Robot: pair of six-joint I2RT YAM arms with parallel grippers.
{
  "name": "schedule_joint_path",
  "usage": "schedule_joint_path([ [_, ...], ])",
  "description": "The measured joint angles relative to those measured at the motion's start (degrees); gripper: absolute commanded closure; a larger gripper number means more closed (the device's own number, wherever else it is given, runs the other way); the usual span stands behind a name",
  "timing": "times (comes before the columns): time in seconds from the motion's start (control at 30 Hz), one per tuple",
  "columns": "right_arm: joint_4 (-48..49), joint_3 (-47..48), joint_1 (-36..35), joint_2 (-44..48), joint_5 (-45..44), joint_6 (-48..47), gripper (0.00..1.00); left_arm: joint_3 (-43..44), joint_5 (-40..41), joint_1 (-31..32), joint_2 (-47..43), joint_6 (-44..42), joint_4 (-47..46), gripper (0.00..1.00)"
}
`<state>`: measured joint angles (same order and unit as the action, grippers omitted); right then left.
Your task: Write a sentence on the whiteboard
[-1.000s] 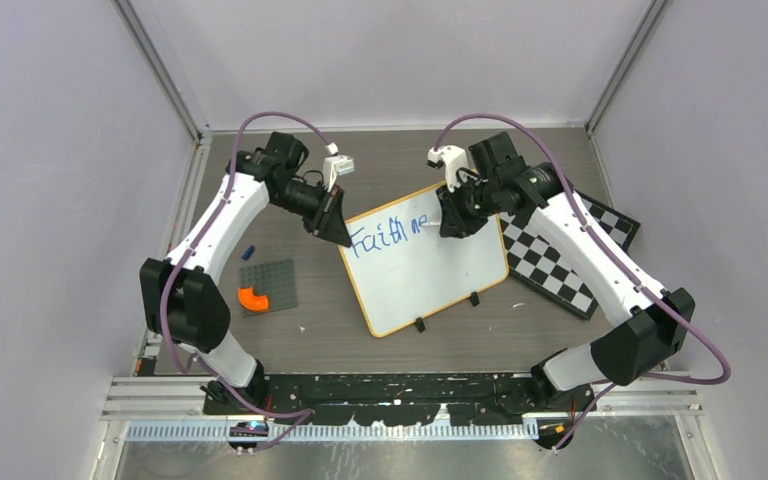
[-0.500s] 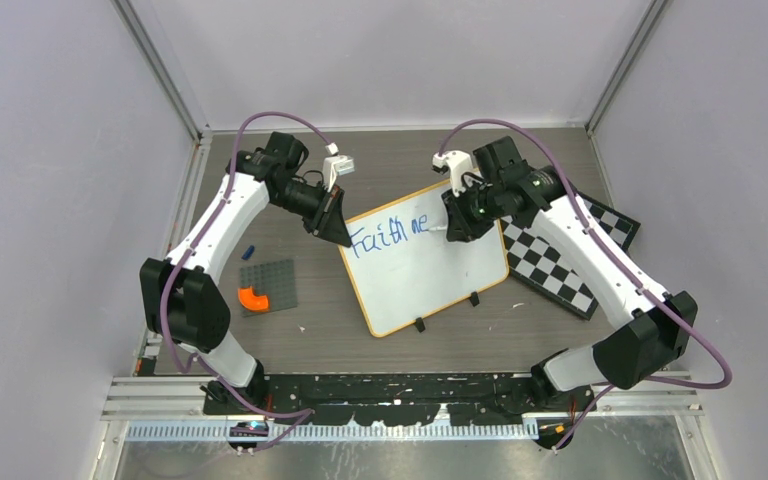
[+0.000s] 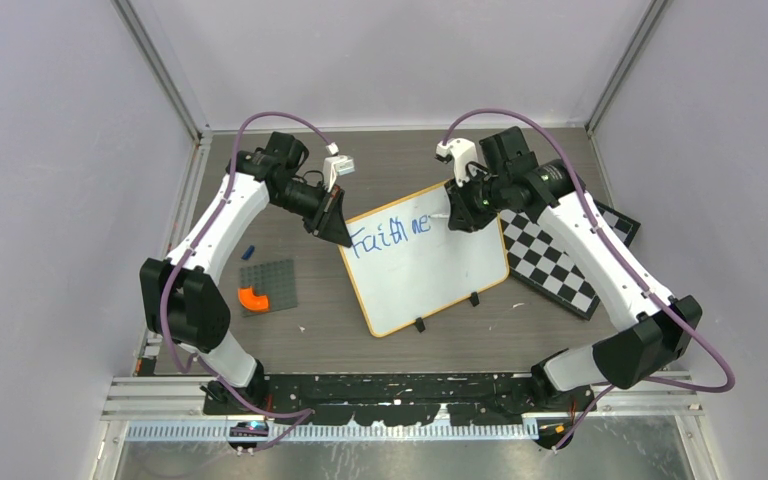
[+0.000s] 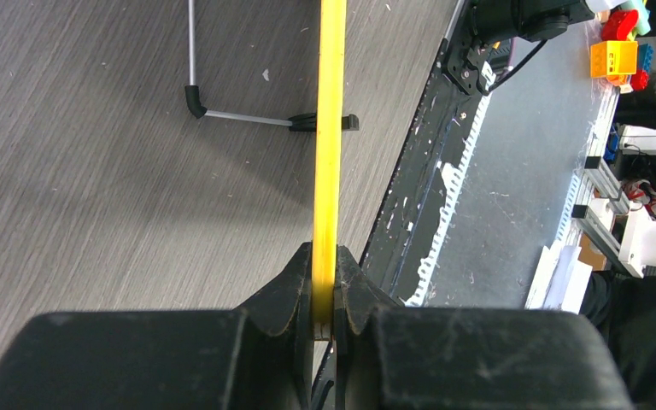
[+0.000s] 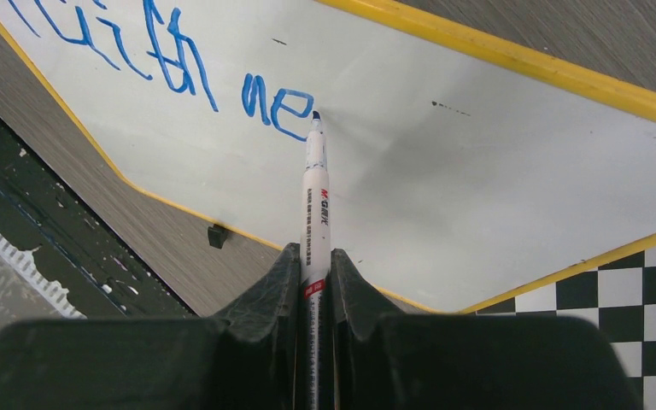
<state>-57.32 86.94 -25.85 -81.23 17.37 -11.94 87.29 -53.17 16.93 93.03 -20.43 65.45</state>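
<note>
Since a second ago our right gripper (image 3: 457, 213) has drawn back toward the far edge, clenched on the marker (image 5: 314, 192), whose tip sits at the end of the blue lettering (image 5: 278, 102) — we judge ourselves mid-sentence. Our left gripper (image 4: 325, 260) pinches the frame of the whiteboard (image 3: 430, 275), which lies mid-table. With both arms arched inward, the next move calls for starting a fresh letter just to the right.

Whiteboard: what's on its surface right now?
Blue handwriting runs across the whiteboard, and the marker tip, held in the right tool, sits at the last letter. The tool hides the surface directly beneath it.
</note>
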Motion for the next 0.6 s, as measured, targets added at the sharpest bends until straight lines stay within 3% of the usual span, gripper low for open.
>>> schedule_joint_path([
  [0.6, 0.3, -4.2, 0.1, 0.3, -1.3, -0.4, 1.0, 0.0, 0.1, -0.1, 0.1, 0.0, 0.0, 1.0],
])
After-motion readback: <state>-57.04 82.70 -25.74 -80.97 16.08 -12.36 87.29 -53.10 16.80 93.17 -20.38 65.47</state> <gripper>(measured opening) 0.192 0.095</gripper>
